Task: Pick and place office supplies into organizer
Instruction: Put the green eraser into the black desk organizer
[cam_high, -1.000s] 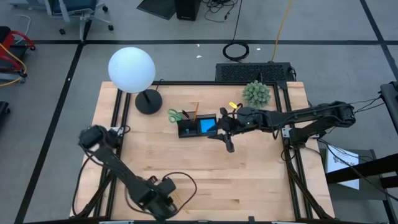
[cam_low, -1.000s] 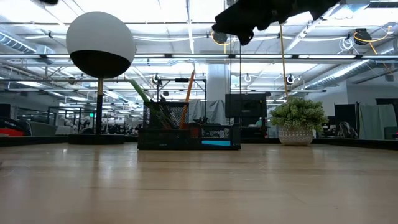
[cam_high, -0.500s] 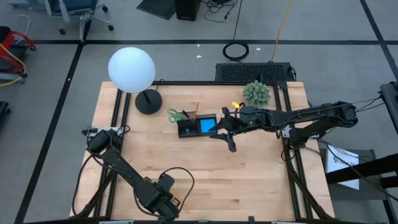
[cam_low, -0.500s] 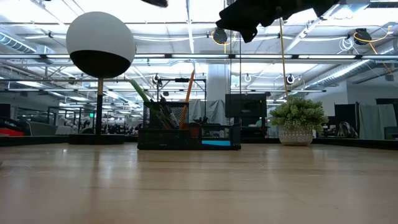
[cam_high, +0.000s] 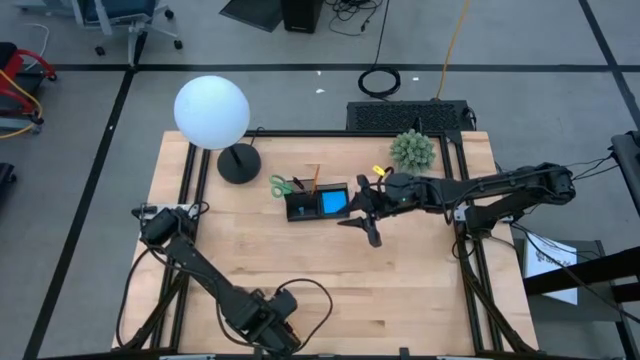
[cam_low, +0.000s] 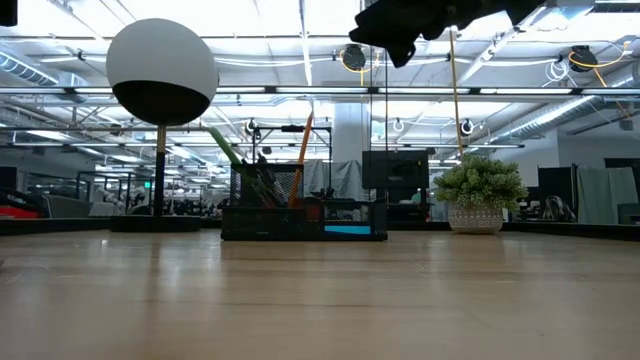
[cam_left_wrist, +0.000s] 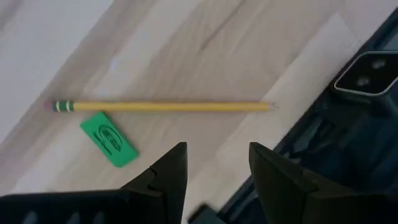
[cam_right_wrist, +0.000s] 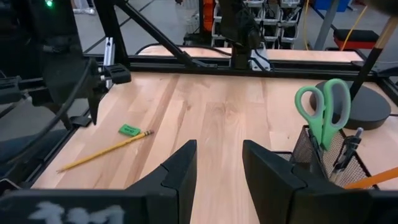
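The black mesh organizer (cam_high: 318, 203) stands mid-table. It holds the green-handled scissors (cam_right_wrist: 323, 115), an orange pencil (cam_low: 303, 160), dark pens and the blue sticky pad (cam_high: 334, 203). A yellow pencil (cam_left_wrist: 165, 106) and a green eraser (cam_left_wrist: 109, 138) lie flat on the wood near the table's near edge. My left gripper (cam_high: 272, 325) hovers open above that spot, with the pencil and eraser just ahead of its fingertips (cam_left_wrist: 214, 168). My right gripper (cam_high: 365, 215) hangs open in the air just right of the organizer, high above the table (cam_low: 395, 30).
A white globe lamp (cam_high: 212, 110) on a black round base (cam_high: 238, 163) stands left of the organizer. A green spiky plant (cam_high: 412, 150) sits at the far right. Bare wood lies between the organizer and the near edge.
My left gripper has moved along the near edge toward the table's right, still open, and its arm has stretched out after it. The organizer and its contents have not moved.
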